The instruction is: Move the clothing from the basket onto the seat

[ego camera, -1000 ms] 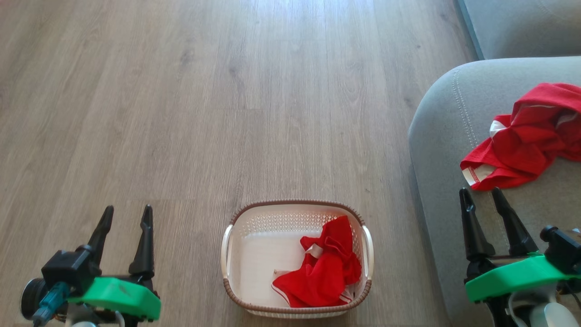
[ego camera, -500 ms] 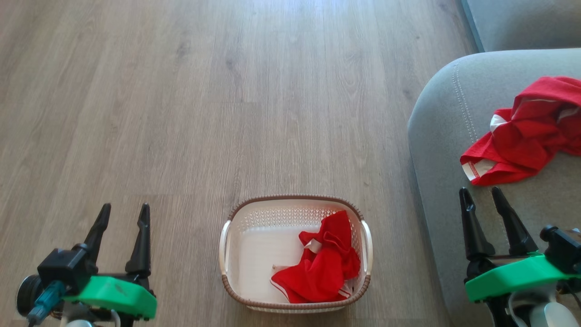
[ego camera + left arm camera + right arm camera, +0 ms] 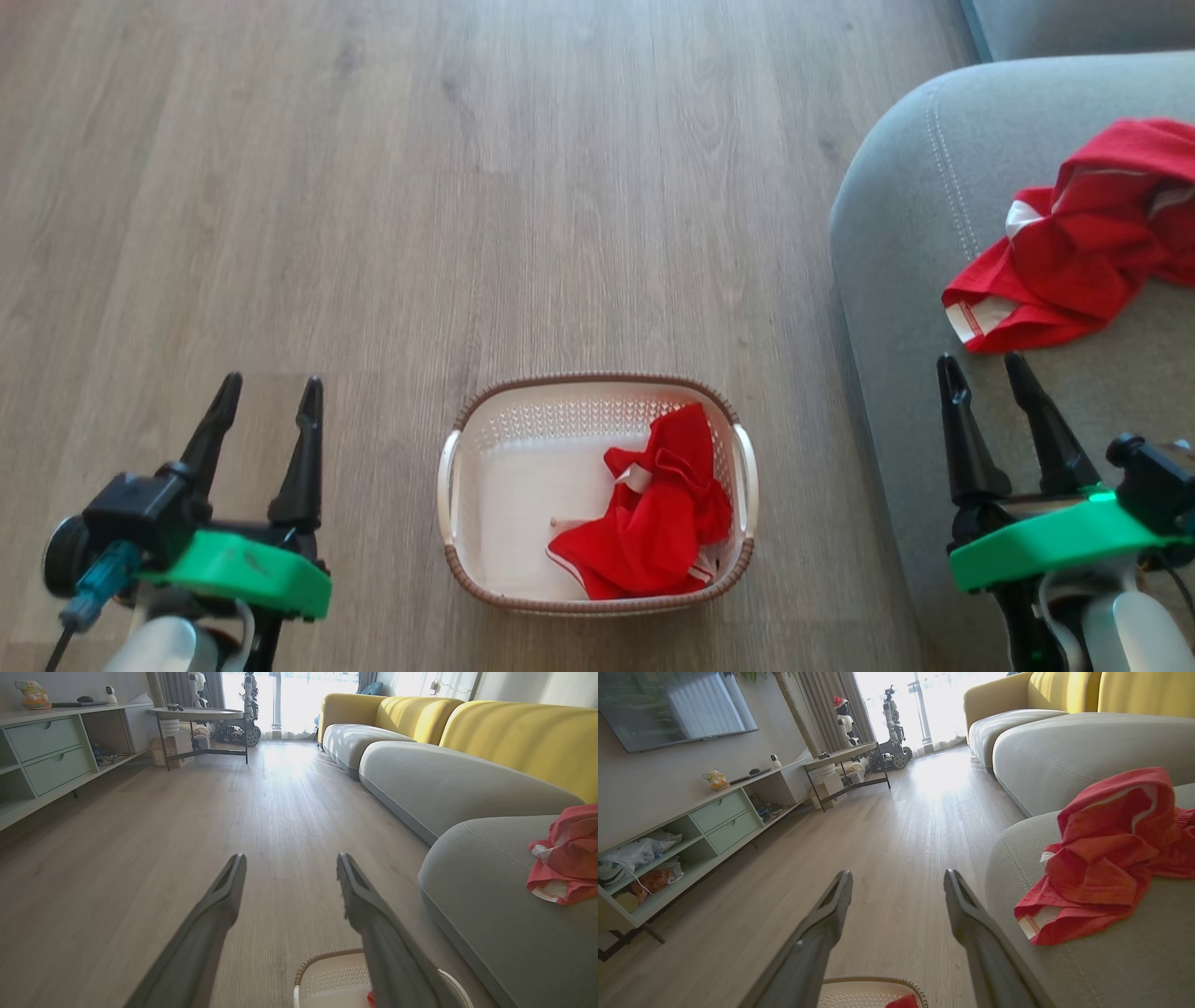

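Clothing split two ways: one red garment (image 3: 653,527) sits crumpled in the right half of the basket (image 3: 588,381) on the floor (image 3: 467,187), and a second red garment (image 3: 1074,252) lies on the seat (image 3: 896,233). Left gripper (image 3: 271,383) is wide open and empty, left of the basket. Right gripper (image 3: 980,359) is spread wide too, holding nothing, near that second garment.

wood floor (image 3: 467,187), green cabinet (image 3: 44,739), yellow backrests (image 3: 514,737)

Head cam looks steeply down on basket (image 3: 560,415) and seat (image 3: 896,233); both wrist cams low, facing along floor (image 3: 467,187), sharing basket and seat.
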